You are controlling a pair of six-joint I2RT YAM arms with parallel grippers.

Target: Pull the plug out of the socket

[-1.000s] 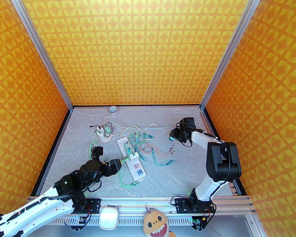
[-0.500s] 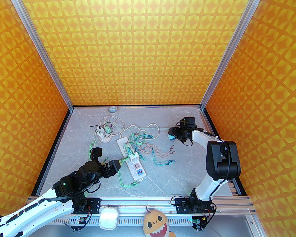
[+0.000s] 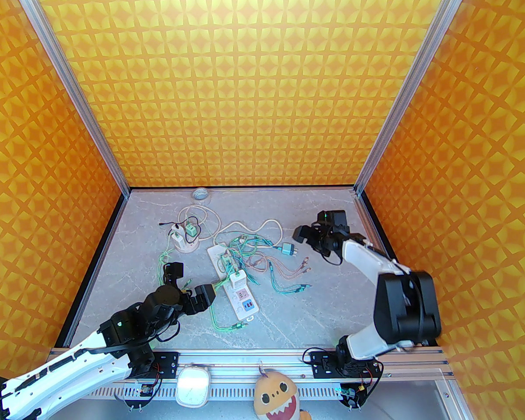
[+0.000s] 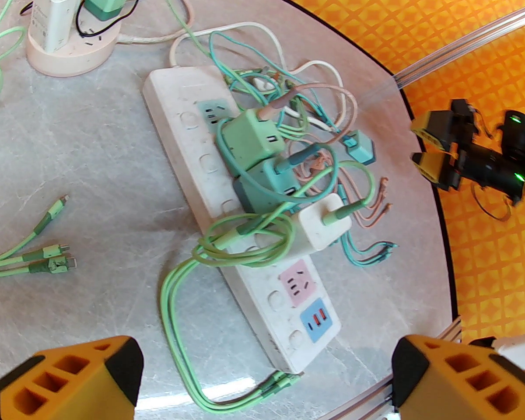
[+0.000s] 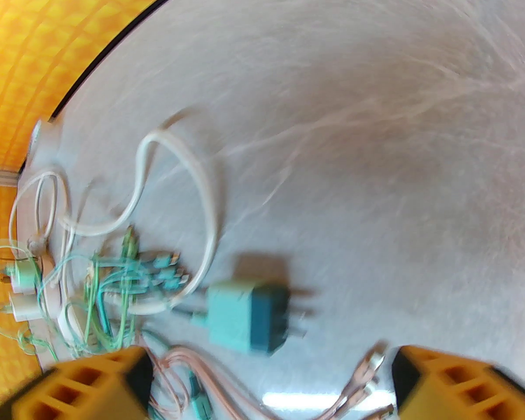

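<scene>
The white power strip socket [image 3: 216, 254] lies mid-table with a green plug [image 4: 249, 140], a teal plug [image 4: 267, 186] and a white plug [image 4: 319, 228] seated in it, cables tangled over them. A loose teal plug [image 3: 288, 248] lies on its side on the table, prongs bare, blurred in the right wrist view [image 5: 249, 317]. My right gripper [image 3: 303, 238] hovers just right of it, open and holding nothing. My left gripper [image 3: 206, 296] is open at the strip's near left side, its yellow fingertips [image 4: 83, 374] wide apart.
A round pink socket base [image 3: 188, 246] with a white and a green charger stands at the back left. Loose green cable ends [image 4: 48, 260] and pink cable ends [image 3: 304, 267] trail over the table. A clear round lid [image 3: 200, 194] sits by the back wall.
My right gripper has opened and let go of the teal plug, which now lies on the table left of it. The right arm's elbow swung right. The left arm barely moved.
</scene>
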